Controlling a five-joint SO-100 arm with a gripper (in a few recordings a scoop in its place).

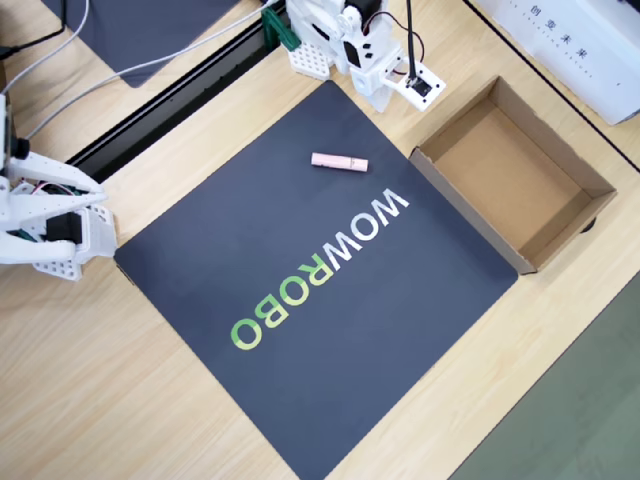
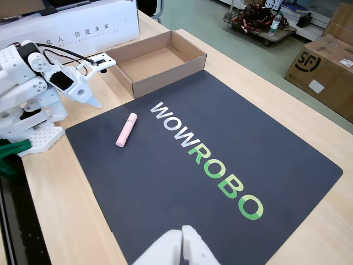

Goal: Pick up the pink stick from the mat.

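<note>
Read from the left of the fixed view, the white arm sits folded at the table edge, its gripper (image 2: 91,91) raised just off the mat's corner. The jaws appear closed together on nothing, though the angle makes this uncertain.

Next comes the pink stick (image 2: 126,130), lying flat on the mat (image 2: 231,138) just left of the "W" in the lettering, well clear of the gripper. Furthest right stands an open cardboard box (image 2: 165,74), touching the mat's edge.

Risks:
- The stick is a smooth, pale cylinder; a pinch along its axis, or off-centre, would likely roll it away or squirt it out.
- A descent too deep would drive the fingertips into the mat, which looks matte and slightly grippy.
- The rigid box wall close by limits the approach from that side.
</note>
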